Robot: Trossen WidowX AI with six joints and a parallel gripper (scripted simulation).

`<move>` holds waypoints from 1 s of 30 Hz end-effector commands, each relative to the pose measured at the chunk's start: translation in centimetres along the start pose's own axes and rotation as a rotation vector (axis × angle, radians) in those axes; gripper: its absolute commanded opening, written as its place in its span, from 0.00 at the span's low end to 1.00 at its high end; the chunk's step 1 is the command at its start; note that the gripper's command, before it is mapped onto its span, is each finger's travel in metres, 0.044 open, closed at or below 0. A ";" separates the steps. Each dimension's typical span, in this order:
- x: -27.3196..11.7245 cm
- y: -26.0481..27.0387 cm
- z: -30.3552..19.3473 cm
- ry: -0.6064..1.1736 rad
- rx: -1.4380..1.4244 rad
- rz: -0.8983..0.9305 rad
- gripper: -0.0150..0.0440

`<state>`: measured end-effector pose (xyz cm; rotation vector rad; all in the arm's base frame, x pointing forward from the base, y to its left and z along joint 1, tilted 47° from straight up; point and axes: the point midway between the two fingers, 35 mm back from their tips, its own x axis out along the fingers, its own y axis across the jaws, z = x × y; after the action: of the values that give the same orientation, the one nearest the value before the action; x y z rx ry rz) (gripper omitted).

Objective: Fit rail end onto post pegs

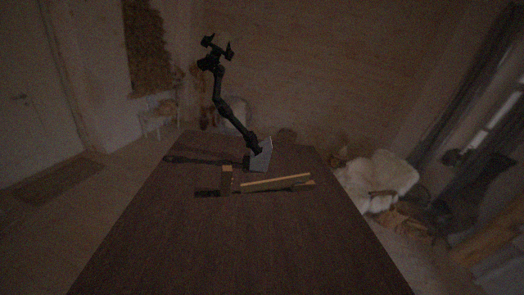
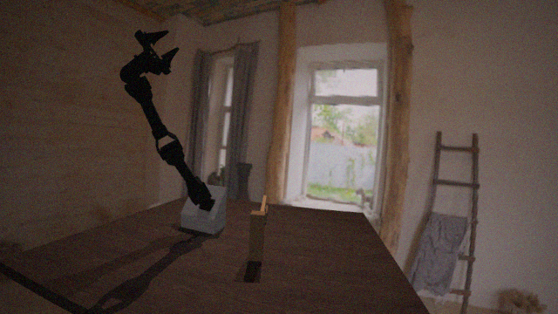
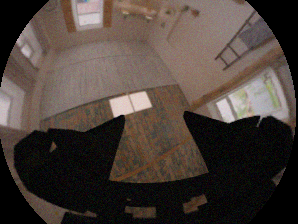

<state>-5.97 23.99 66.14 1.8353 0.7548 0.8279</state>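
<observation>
High above the dark wooden table (image 1: 246, 246) my black gripper (image 1: 217, 46) points upward, fingers spread wide on nothing. Below, the long pale wooden rail (image 1: 275, 183) lies crosswise, its near end low beside the short wooden post (image 1: 226, 179), its far end raised. Pegs, holes and bracket are too dim to make out.

The gripper (image 3: 152, 137) gapes wide, empty, aimed at the ceiling (image 3: 149, 156).
</observation>
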 end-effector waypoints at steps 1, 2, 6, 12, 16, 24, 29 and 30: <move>0.0 0.0 -0.1 0.002 -0.009 0.004 0.98; 0.1 -0.1 -0.3 0.009 -0.038 0.015 1.00; 1.7 -2.5 -2.2 -0.001 -0.312 0.059 1.00; 5.8 -8.0 -3.4 -0.067 -0.772 0.049 1.00; 8.8 -11.8 -3.0 -0.096 -1.064 0.016 1.00; 14.7 -19.8 0.4 -0.127 -1.587 -0.140 1.00; 18.3 -25.5 5.1 -0.114 -1.919 -0.322 1.00; 18.9 -26.6 6.2 -0.106 -1.981 -0.364 1.00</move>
<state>3.37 44.06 47.23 0.1430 -0.0423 0.7267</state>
